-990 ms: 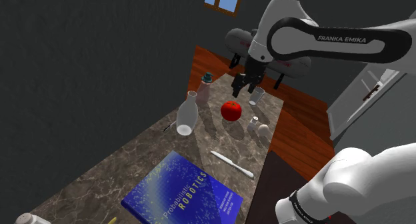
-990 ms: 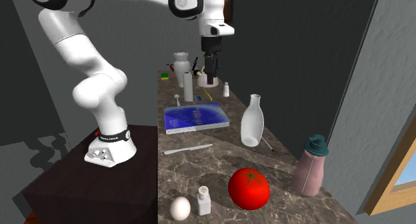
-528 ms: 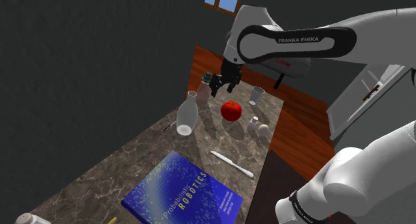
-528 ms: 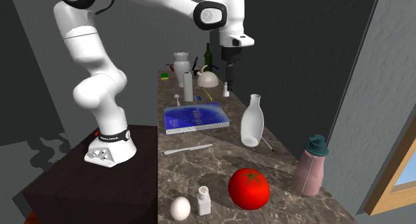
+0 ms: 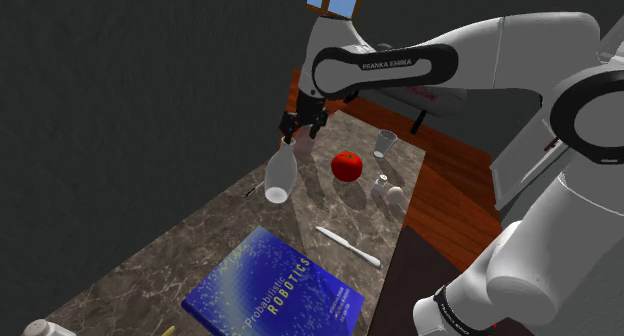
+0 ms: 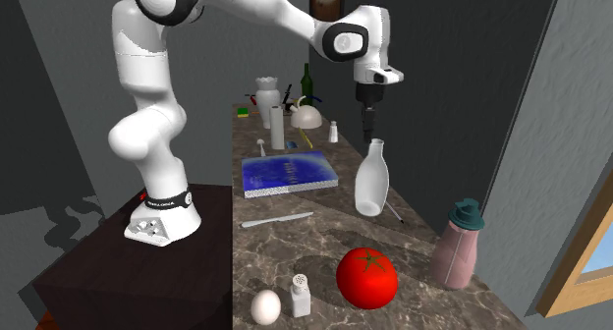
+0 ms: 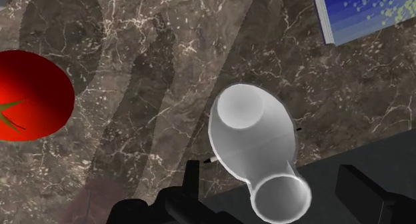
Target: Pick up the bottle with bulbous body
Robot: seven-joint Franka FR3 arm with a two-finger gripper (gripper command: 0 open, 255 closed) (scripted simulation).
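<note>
- One bottle with a bulbous body (image 5: pixel 279 174) stood upright on the countertop (image 5: pixel 150 274), beside the tomato and close to the book; it was pale and smooth, with a wide round belly narrowing to a short neck and an open round mouth
- One gripper (image 5: pixel 300 134), all black, hung straight above that bottle's mouth; in the wrist view its two fingers (image 7: pixel 193 183) stood apart on either side of the neck with a gap on each side, so the bottle was not clasped
- One tomato (image 5: pixel 347 166): glossy red, round, with a green star-shaped calyx
- One book (image 5: pixel 275 289): flat, rectangular, with a blue speckled cover and the word "ROBOTICS" on it
- One knife (image 5: pixel 347 246): slim and pale, lying flat between the book and the tomato
- One egg (image 6: pixel 265 306), off-white and smooth, just beside one small white shaker (image 6: pixel 301 296)
- One pink bottle (image 6: pixel 458 242), ribbed, with a teal cap, near the counter's end
- One clear drinking glass (image 5: pixel 386 142), beyond the tomato
- One dark green bottle (image 6: pixel 306 82) among white items at the counter's far end
- The countertop was brown stone with pale veins, long and narrow
</note>
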